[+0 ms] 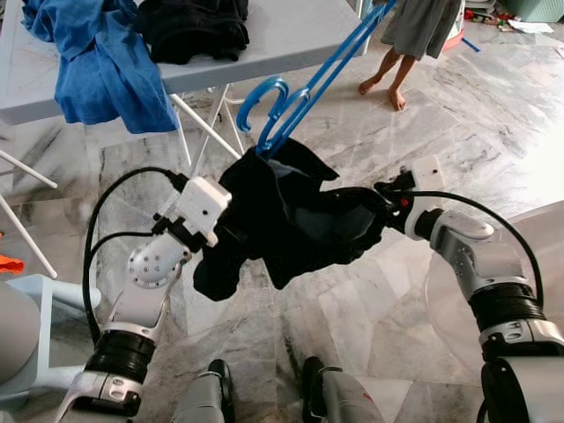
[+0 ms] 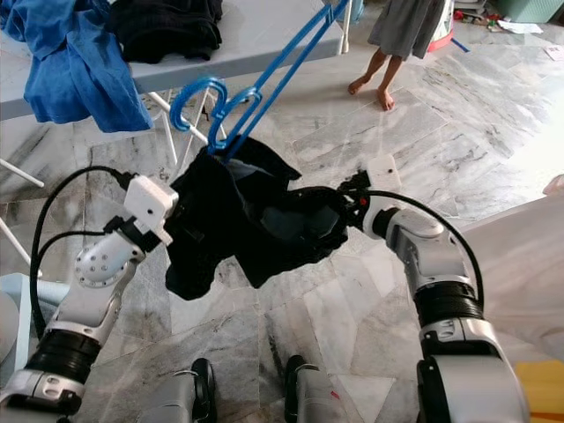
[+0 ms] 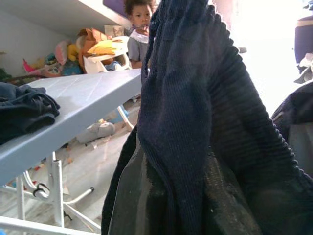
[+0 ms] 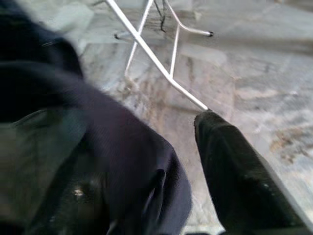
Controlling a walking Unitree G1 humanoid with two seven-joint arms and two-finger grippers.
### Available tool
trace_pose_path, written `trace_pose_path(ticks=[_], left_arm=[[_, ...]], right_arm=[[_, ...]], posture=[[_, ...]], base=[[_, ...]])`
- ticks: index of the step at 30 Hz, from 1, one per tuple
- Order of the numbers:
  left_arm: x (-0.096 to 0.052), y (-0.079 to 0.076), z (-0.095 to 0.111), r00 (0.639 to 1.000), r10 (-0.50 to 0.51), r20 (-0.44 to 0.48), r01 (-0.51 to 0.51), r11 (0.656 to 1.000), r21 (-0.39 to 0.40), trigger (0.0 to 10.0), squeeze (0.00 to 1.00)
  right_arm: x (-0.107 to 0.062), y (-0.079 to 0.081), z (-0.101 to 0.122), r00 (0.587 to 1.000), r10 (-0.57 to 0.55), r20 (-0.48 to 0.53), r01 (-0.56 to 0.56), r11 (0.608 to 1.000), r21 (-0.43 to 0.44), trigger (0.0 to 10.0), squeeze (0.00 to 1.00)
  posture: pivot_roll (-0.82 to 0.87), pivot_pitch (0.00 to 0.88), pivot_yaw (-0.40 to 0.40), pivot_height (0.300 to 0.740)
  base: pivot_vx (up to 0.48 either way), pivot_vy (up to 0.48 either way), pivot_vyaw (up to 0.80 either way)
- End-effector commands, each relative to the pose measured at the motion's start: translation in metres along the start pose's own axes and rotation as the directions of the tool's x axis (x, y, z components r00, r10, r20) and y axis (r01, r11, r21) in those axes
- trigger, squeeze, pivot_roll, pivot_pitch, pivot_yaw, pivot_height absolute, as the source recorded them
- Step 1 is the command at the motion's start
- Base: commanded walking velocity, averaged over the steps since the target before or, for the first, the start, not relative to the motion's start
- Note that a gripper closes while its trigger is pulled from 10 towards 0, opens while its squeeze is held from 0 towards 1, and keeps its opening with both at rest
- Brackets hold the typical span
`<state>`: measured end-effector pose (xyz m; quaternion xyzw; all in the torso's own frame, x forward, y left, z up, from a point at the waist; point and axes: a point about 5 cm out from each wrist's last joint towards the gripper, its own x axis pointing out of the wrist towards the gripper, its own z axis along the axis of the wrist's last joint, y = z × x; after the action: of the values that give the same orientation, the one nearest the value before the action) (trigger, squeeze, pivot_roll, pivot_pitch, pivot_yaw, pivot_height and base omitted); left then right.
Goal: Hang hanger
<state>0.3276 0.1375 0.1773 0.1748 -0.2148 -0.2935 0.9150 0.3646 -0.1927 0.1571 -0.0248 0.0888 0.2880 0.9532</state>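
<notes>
Holding a dark garment (image 1: 291, 220) stretched between both claws, over the floor, off the front edge of the surface (image 1: 291, 40).

Left eye view: left claw (image 1: 231, 233) is buried in the garment's left side, right claw (image 1: 381, 201) in its right side. Left fingers are closed on the cloth; right claw is open, one finger bare and the other in the garment. Blue hanger (image 1: 304, 92) sticks up out of the garment top, long axis running diagonally up and toward the robot's right, hook (image 1: 260, 99) at the low end. Hanger sits above both claws, closer to the left one. Blue cloth (image 1: 101, 62) hangs off the surface's front-left edge, a black pile (image 1: 194, 26) beside it. A person's legs (image 1: 388, 75) are past the surface's right end.

Right eye view: same layout, no extra info.

Left wrist view: ribbed dark fabric right against the camera, surface and a person behind it.

Right wrist view: one black finger (image 4: 239, 171) is visible, garment beside it, white frame legs (image 4: 156, 54) over the marble floor (image 4: 254, 73).

My guess: no rail visible yet, needs finding.
</notes>
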Motion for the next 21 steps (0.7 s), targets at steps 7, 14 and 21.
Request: trace_pose_path(ticks=[7,14,21], left_arm=[[0.005,0.015,0.007,1.0,0.011,0.025,-0.012,0.999,0.049,0.0,0.0],[0.01,0.019,0.012,0.999,0.003,0.044,-0.006,0.998,0.067,0.0,0.0],[0.015,0.025,0.023,0.998,-0.014,0.069,0.008,0.997,0.082,0.0,0.0]], right_arm=[[-0.007,0.021,-0.01,0.981,0.193,-0.03,-0.195,0.978,-0.076,10.0,1.0],[-0.01,0.025,-0.021,0.987,0.155,-0.037,-0.159,0.953,-0.258,10.0,1.0],[-0.024,0.032,-0.047,0.99,0.133,-0.053,-0.144,0.906,-0.399,10.0,1.0]], posture=[[-0.1,0.273,-0.042,0.74],[-0.09,0.27,-0.042,0.74],[-0.08,0.271,-0.041,0.74]], base=[[0.0,0.0,0.0],[0.0,0.0,0.0],[0.0,0.0,0.0]])
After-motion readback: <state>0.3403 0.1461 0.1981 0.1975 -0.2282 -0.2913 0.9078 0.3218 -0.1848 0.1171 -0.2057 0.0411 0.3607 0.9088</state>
